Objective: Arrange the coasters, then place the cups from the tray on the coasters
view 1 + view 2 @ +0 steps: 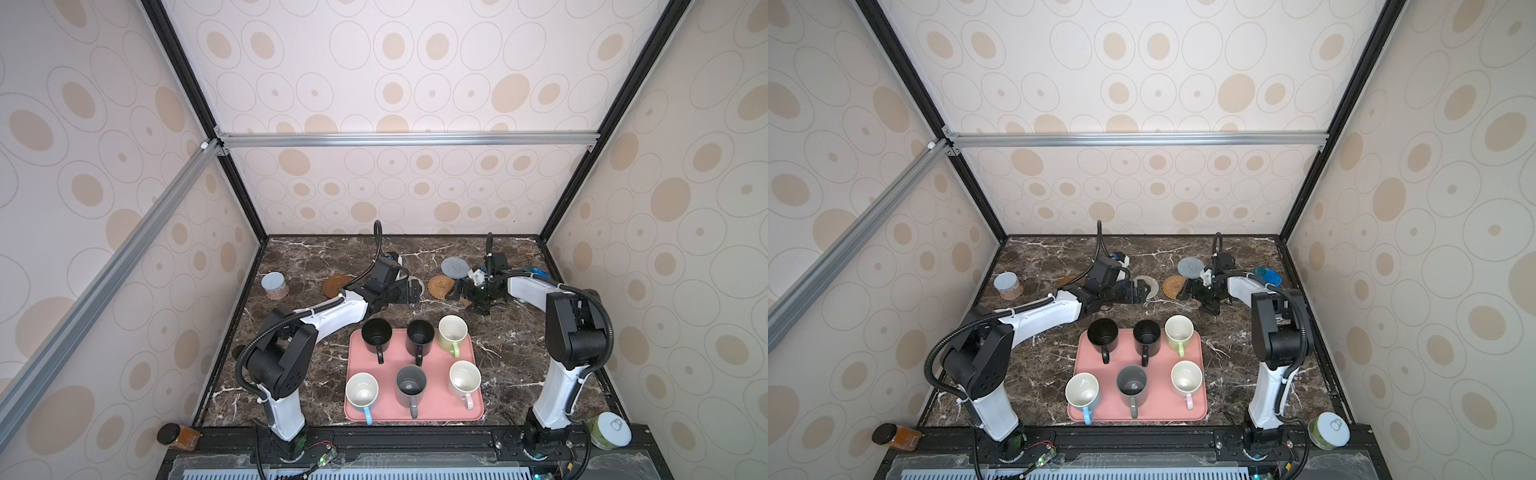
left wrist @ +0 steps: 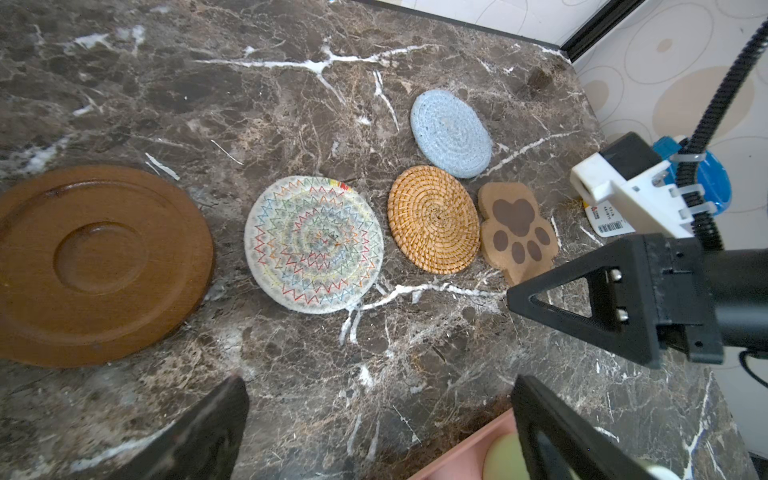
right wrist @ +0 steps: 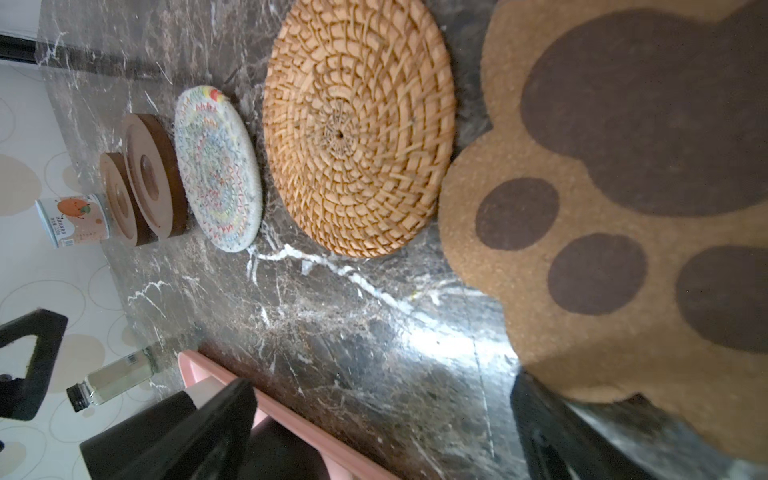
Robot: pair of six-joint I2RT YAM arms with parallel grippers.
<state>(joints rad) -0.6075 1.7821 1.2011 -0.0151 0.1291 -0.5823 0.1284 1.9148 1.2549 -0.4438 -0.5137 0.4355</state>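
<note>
Five coasters lie in a row at the back of the table in the left wrist view: a brown wooden disc (image 2: 99,262), a cream woven mat (image 2: 313,249), a tan rattan one (image 2: 432,218), a grey-blue one (image 2: 451,133) and a brown paw (image 2: 517,228). A second wooden disc (image 3: 118,199) shows in the right wrist view. The pink tray (image 1: 473,409) holds several cups, among them a black one (image 1: 376,334), a light green one (image 1: 452,330) and a grey one (image 1: 410,384). My left gripper (image 2: 378,382) hovers open over bare marble near the cream mat. Beside the paw, my right gripper (image 3: 382,386) is open and empty.
A grey-lidded jar (image 1: 274,286) stands at the back left and a blue-lidded container (image 1: 536,274) at the back right. An amber jar (image 1: 178,436) and a green jar (image 1: 610,430) sit off the front corners. Patterned walls enclose three sides.
</note>
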